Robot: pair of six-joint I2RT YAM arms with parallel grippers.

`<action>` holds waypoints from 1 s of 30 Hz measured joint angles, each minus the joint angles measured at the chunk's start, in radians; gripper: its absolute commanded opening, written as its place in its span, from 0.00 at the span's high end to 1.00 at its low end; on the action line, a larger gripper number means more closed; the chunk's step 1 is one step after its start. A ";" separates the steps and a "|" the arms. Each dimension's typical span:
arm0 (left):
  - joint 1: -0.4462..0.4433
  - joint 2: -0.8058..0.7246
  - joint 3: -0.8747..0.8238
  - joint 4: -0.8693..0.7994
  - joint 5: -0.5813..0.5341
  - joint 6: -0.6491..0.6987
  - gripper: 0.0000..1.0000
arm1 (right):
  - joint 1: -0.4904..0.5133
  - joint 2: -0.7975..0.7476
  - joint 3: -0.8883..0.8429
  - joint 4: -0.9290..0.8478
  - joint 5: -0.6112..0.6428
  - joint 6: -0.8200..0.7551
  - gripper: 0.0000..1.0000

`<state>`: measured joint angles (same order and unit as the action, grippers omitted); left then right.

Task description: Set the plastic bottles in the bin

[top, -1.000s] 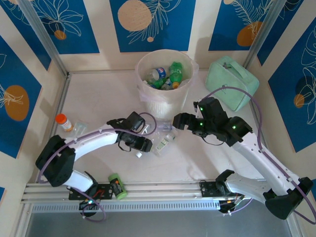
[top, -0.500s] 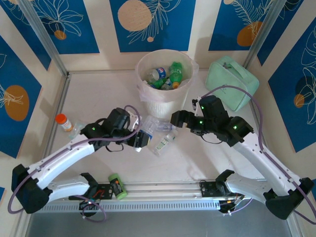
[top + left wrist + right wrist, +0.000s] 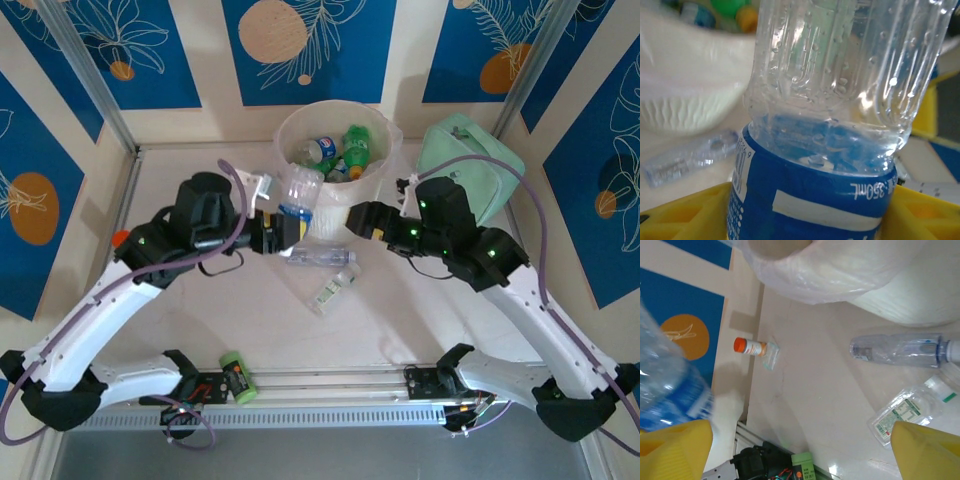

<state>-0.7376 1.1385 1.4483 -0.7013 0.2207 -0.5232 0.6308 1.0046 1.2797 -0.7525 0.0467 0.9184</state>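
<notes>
A robot test cell: aluminium rails (image 3: 330, 382) frame a white table (image 3: 400, 310) walled by printed blue panels (image 3: 340, 50).

My left arm (image 3: 100, 305) sweeps up from its base with the elbow out to the left and the wrist turned inward. My left hand (image 3: 278, 228) hangs high, its yellow fingers (image 3: 685, 215) clamped on the lower body of a clear blue-labelled bottle (image 3: 300, 190). My right arm (image 3: 540, 320) arches in from the right. My right hand (image 3: 358, 220) points left toward the other hand, its fingers (image 3: 675, 447) spread wide and holding nothing.
</notes>
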 measured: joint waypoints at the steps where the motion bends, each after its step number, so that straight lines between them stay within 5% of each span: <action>1: 0.005 0.023 0.048 -0.005 -0.011 0.003 0.36 | 0.000 -0.016 -0.006 -0.007 0.012 0.007 0.08; 22: 0.211 0.846 1.023 -0.256 -0.046 0.106 0.38 | 0.000 -0.142 -0.183 -0.120 0.074 0.089 0.09; 30: 0.245 0.894 1.054 -0.288 -0.025 0.100 0.13 | 0.000 -0.151 -0.192 -0.132 0.082 0.096 0.09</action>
<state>-0.4931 2.0327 2.5019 -0.9890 0.1955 -0.4229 0.6308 0.8539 1.0878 -0.8845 0.1284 1.0145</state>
